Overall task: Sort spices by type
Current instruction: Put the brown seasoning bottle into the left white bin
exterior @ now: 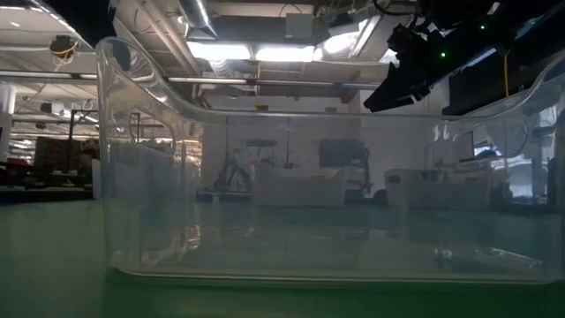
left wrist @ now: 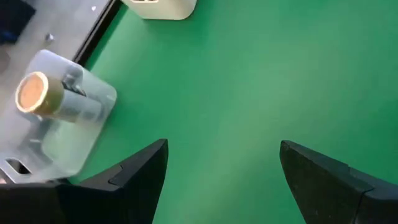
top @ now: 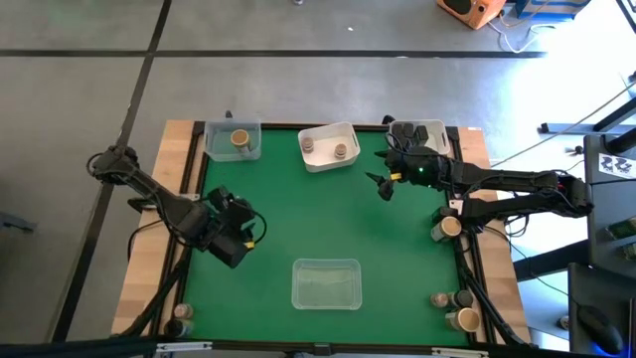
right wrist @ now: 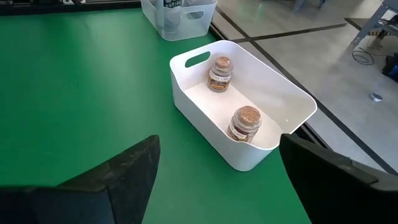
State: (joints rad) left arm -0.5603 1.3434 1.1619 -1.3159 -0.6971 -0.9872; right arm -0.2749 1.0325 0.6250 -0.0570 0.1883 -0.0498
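Jars with pale grey-pink tops (right wrist: 245, 122), two, stand in our white rectangular plastic tray (right wrist: 289, 93) at twelve o'clock; right gripper (top: 383, 185) and left gripper (top: 245, 239) hover wide, empty, over bare green mat (top: 298, 209).

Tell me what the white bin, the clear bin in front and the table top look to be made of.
White bin: opaque moulded plastic, likely; smooth satin walls, rounded corners, cut-out handle.
Clear bin: transparent plastic, glossy; the room shows through its walls in the low view.
Table top: matte green mat, perhaps felt or rubber; no glare. Its border looks like bare wood.
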